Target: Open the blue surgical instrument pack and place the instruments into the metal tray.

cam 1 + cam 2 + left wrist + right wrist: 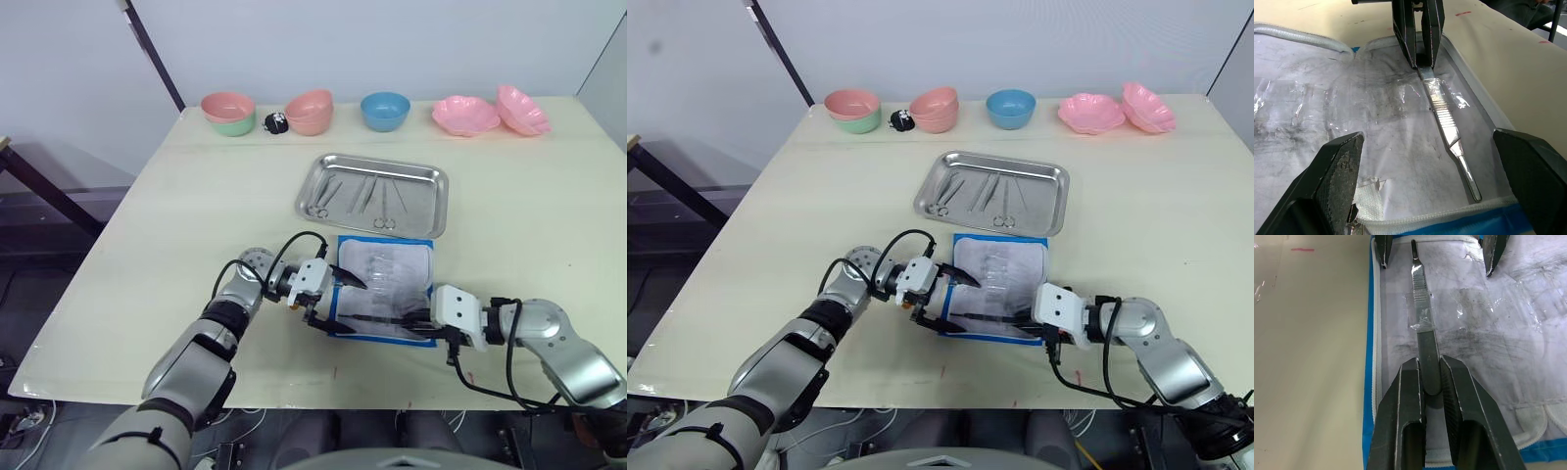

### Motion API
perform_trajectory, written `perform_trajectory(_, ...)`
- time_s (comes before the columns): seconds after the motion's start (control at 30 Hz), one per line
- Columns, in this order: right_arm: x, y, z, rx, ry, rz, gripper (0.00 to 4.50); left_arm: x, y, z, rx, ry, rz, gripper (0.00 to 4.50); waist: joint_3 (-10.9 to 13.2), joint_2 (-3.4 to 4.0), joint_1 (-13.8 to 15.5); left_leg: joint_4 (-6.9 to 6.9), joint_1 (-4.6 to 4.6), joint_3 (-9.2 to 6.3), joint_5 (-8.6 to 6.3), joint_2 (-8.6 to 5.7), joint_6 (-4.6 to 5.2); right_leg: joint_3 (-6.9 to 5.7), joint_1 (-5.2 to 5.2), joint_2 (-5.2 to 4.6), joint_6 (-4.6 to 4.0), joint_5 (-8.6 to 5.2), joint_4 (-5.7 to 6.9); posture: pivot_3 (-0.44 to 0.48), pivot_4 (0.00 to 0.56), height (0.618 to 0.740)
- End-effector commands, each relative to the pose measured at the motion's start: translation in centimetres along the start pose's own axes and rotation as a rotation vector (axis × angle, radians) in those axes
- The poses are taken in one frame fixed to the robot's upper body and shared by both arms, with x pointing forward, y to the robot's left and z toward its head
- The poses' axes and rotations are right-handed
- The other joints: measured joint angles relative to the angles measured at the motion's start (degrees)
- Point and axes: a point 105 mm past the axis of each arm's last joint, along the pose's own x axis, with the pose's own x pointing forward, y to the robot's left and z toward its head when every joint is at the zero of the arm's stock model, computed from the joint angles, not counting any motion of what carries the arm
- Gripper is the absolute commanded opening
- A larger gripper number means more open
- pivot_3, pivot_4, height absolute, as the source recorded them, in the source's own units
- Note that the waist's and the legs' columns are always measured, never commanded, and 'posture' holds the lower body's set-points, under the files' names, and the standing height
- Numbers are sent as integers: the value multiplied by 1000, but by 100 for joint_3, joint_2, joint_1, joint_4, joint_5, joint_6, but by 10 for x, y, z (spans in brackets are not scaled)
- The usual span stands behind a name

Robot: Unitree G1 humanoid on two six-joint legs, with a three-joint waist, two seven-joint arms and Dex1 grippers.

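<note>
While pack (384,284) lies open — right end effector (1431,382) pinches instrument (1422,318).

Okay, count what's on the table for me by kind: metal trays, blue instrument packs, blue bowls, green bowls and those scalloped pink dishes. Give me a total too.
Metal tray: 1
Blue instrument pack: 1
Blue bowl: 1
Green bowl: 1
Scalloped pink dishes: 2
Total: 6

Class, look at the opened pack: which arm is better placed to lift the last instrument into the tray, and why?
Right. Its tool is already shut on the scalpel handle lying in the pack; the left tool is open, straddling the other end.
</note>
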Motion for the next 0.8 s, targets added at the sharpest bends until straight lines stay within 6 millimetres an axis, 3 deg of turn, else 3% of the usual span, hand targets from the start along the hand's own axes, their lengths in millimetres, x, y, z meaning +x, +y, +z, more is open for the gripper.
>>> perform_trajectory(0.03, -1, -3, 15, -62, 3, -4, 16, 16, -68, -53, -246, 130, -227, 4500, 0, 0, 1, 0, 0, 0, 0, 0, 0, 0, 0, 0, 0, 0, 0, 0, 150, 740)
perform_trajectory(0.47, -18, -11, 34, -166, 68, -8, 16, 19, -68, -53, -247, 125, -231, 4500, 0, 0, 7, 0, -2, 0, -1, 0, 2, 0, -1, -1, -6, 4, -1, 0, 150, 740)
perform_trajectory(0.8, -29, -15, 31, -199, 128, -4, 16, 20, -68, -52, -248, 122, -232, 4500, 0, 0, 8, 1, -3, 0, -3, 1, 4, 0, -1, -2, 2, -1, -1, 0, 150, 740)
